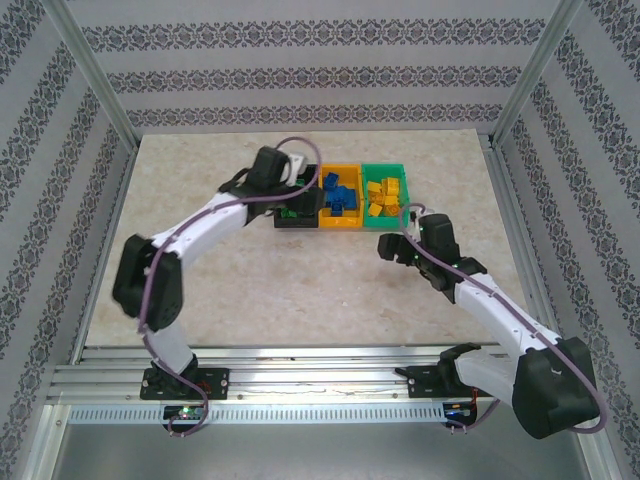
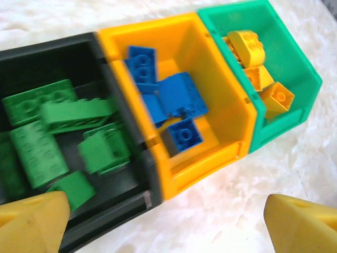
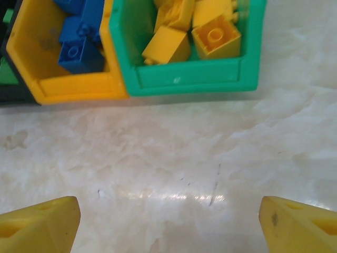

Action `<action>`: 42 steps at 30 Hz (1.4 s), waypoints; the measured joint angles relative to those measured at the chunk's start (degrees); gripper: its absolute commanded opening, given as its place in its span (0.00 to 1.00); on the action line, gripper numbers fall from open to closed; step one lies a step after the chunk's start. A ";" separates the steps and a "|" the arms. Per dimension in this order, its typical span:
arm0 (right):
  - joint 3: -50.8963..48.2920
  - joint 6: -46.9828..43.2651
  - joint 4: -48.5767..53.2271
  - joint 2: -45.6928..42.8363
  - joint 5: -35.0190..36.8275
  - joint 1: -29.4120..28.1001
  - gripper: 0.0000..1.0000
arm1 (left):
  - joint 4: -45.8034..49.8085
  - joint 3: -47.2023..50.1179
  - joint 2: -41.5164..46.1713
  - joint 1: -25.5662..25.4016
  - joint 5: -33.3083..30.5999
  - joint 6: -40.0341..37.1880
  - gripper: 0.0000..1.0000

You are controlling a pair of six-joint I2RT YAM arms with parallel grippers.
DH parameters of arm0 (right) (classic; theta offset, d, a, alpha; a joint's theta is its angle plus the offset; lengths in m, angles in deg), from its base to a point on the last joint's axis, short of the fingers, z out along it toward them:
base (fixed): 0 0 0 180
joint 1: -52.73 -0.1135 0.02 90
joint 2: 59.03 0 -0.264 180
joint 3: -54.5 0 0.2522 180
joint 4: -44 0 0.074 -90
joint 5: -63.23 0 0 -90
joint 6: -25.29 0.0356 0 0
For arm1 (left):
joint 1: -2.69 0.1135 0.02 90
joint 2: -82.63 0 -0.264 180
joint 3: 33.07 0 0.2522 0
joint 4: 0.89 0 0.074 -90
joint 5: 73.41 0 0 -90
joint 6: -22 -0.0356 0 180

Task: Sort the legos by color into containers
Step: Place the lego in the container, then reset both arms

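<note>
— Three open-topped containers stand in one row with their walls touching. Confirm order and contents.
— Confirmed. Reading from the left arm's side: black rectangular plastic bin (image 2: 52,50), orange-yellow rectangular plastic bin (image 2: 210,163), green rectangular plastic bin (image 2: 295,63). The row stands on the pale marbled table top (image 1: 300,290), toward its far edge and near the middle. Green studded plastic bricks (image 2: 47,137) lie piled in the black bin. Blue studded plastic bricks (image 2: 179,97) lie in the orange-yellow bin. Yellow studded plastic bricks (image 2: 258,79) lie in the green bin. The bricks overlap, so exact counts cannot be read.
— State the position and jaws of the left gripper (image 2: 167,224).
— It hangs above the near side of the black and orange-yellow bins. Its camera looks down along the whole row. The yellow fingertips (image 2: 31,219) sit at opposite bottom corners of the left wrist view. One is over the near corner of the black bin, the other over bare table top. The jaws are spread wide and grip no brick.
— State the same for the right gripper (image 3: 168,224).
— It is held over bare table top on the near side of the green bin, apart from it and pointing at the bin's front wall. The corner of the orange-yellow bin shows at the upper left of the right wrist view. The fingertips sit at the two bottom corners of that view. The jaws are spread wide and empty
</note>
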 measured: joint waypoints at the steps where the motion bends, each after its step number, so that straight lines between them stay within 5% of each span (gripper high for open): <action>1: 0.44 -0.13 0.02 -0.09 -0.28 1.27 0.89 | -2.58 5.25 3.37 1.46 -0.26 0.59 1.00; 10: 2.25 -2.89 -1.64 -4.85 1.66 10.05 0.98 | -9.77 32.92 22.60 14.05 -5.14 6.03 1.00; 21: -8.63 -11.04 -21.35 -4.81 20.59 10.36 0.98 | -17.22 45.24 38.10 20.68 -19.47 5.22 1.00; 29: -16.94 -18.34 -37.35 2.62 22.32 11.47 0.98 | -31.78 53.11 32.72 20.92 -27.28 -2.12 1.00; 34: -16.92 -19.58 -45.03 9.42 20.37 11.87 0.98 | -49.86 57.00 23.02 20.92 -30.47 -6.69 1.00; 42: -16.31 -19.76 -54.77 18.62 15.89 11.87 0.98 | -68.89 61.42 12.28 21.90 -28.87 -9.51 1.00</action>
